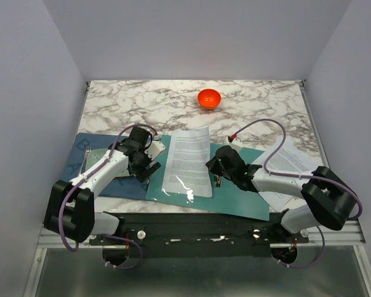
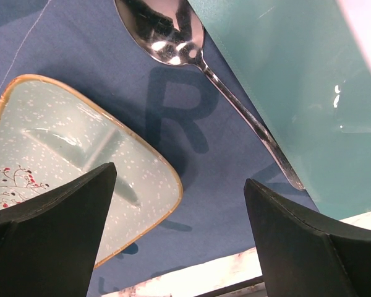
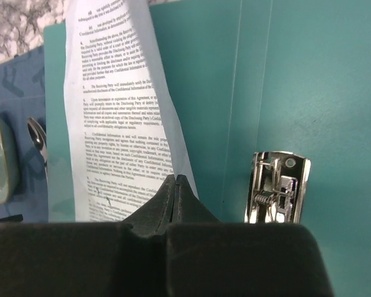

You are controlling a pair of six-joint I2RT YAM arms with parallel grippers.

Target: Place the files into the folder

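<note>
Files point(image 3: 120, 117) lie on folder point(image 3: 309, 93), edge at closed right hand point(image 3: 175, 180); left hand point(image 2: 179, 180) gapes empty.

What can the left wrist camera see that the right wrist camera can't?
Only the left wrist view shows the little red twig pattern on the pale green tray. Only the right wrist view shows the right gripper, shut, the black print on the files, and the shiny metal clip. Both show the teal folder, the blue mat, the spoon and the tray.
</note>
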